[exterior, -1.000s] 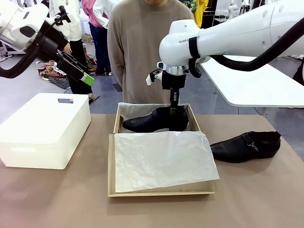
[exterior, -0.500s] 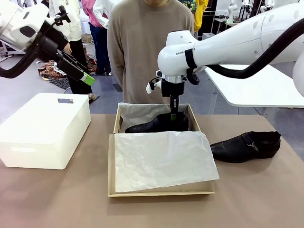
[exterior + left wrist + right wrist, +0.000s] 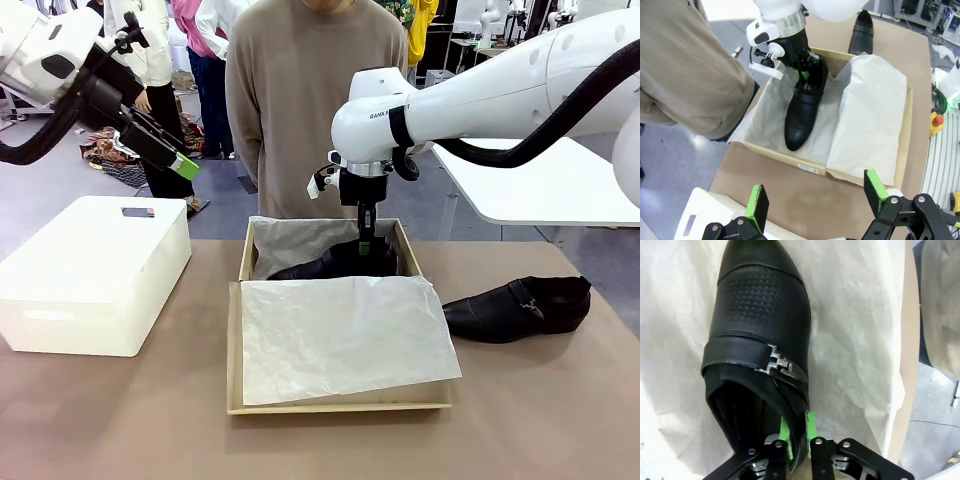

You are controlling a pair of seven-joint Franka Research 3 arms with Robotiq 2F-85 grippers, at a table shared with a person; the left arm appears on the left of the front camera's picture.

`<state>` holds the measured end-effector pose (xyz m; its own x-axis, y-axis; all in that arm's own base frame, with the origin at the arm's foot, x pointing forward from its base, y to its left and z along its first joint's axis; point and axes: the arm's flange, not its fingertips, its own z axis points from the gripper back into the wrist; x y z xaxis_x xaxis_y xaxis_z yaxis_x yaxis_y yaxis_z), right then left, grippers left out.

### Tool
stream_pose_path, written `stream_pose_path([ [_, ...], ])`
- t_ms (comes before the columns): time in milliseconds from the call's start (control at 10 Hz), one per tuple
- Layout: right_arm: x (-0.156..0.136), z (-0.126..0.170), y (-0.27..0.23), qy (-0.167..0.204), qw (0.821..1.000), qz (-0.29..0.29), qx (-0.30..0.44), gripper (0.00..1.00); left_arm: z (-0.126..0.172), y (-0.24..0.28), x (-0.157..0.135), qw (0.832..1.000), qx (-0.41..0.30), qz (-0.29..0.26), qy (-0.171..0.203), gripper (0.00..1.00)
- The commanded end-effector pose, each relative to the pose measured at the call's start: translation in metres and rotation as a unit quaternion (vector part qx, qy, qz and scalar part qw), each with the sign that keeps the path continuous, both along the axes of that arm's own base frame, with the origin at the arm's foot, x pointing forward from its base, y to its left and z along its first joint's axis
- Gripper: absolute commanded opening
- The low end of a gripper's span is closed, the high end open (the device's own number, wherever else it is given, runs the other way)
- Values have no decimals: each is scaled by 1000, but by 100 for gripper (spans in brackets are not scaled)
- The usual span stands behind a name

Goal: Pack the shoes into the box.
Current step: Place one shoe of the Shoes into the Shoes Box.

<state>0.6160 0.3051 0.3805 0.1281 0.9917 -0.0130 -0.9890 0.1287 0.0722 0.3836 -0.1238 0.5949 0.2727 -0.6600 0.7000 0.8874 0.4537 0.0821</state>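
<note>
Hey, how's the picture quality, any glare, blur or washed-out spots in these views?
Front view: evenly lit and sharp, with a soft sheen on the unpacked shoe. Left wrist view: rolled framing, so the box sits slanted; no strong glare. Right wrist view: the boxed shoe is crisp, the tissue paper bright but still showing creases.

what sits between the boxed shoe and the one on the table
Front view: past the boxed shoe, the box's right wall, then bare table to the other shoe.
</note>
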Motion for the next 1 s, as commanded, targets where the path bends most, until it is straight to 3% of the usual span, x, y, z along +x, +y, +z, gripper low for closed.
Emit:
stream_pose_path([
  [0,5,13,1,16,1000,-5,12,56,0,1,1,1000,-9,-6,1,100],
  [200,-1,31,-3,31,999,-5,23,95,0,1,1,1000,-9,-6,1,100],
  [300,-5,42,-5,30,999,-3,21,100,0,1,1,1000,-9,-6,1,100],
  [900,-19,66,-20,11,1000,-1,11,100,0,1,1,1000,-9,-6,1,100],
])
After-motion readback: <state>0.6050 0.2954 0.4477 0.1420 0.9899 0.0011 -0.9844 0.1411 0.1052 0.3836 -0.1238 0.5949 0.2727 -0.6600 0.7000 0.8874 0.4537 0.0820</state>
